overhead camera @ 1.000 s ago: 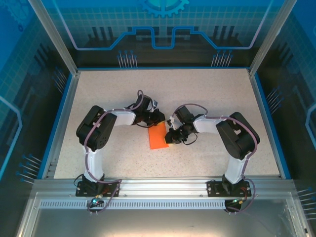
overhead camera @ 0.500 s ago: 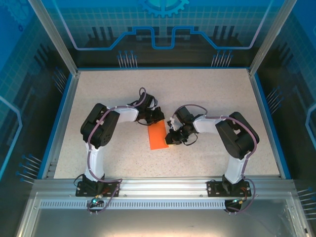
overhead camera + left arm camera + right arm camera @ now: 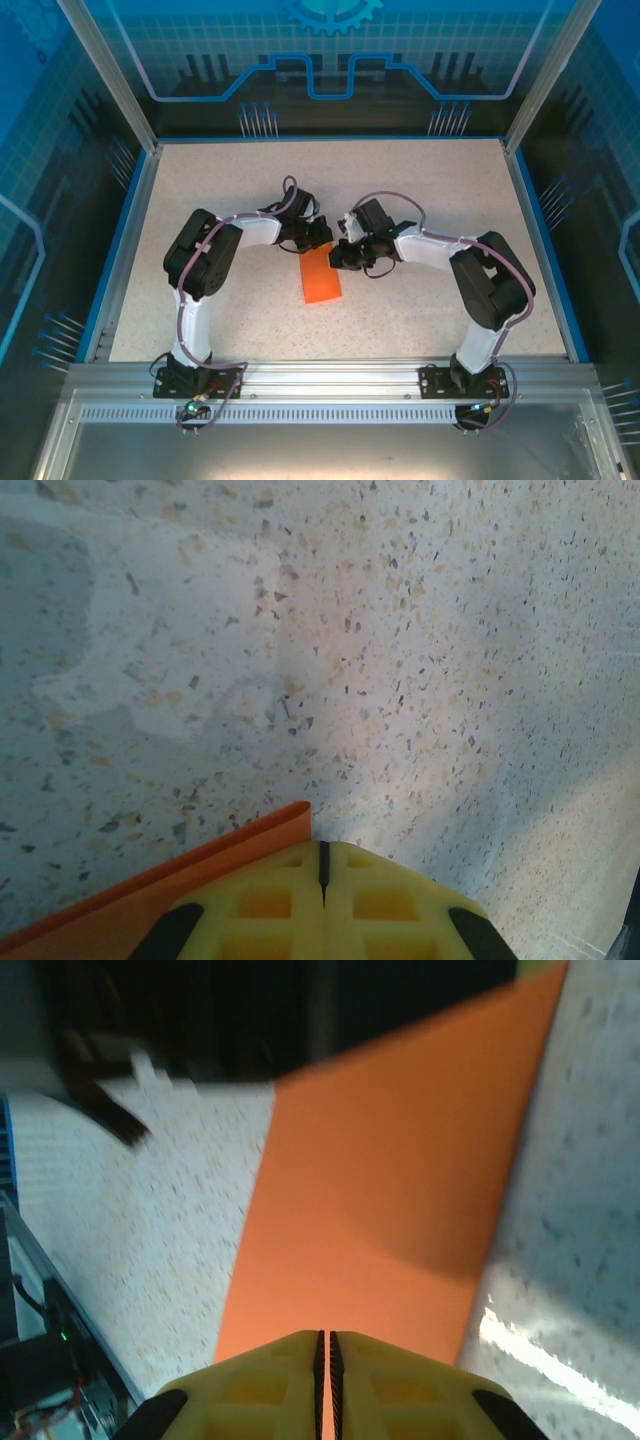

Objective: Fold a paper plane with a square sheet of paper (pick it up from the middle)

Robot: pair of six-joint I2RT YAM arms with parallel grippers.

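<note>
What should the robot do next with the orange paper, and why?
Probably press the shut left gripper down along the paper's far edge to flatten it. The paper is a narrow strip, and that edge seems to lift off the table beside it. The right gripper is shut too.

The sheet of paper (image 3: 321, 278) is showing plain bright orange; the table (image 3: 430, 190) is showing pale beige with dark speckles; the left gripper (image 3: 323, 855) and right gripper (image 3: 326, 1345) are showing yellow

tbl (image 3: 430, 200): speckled beige, blue rim (image 3: 330, 139) | walls (image 3: 60, 120): blue printed panels | front: alu rail (image 3: 330, 375)
</note>
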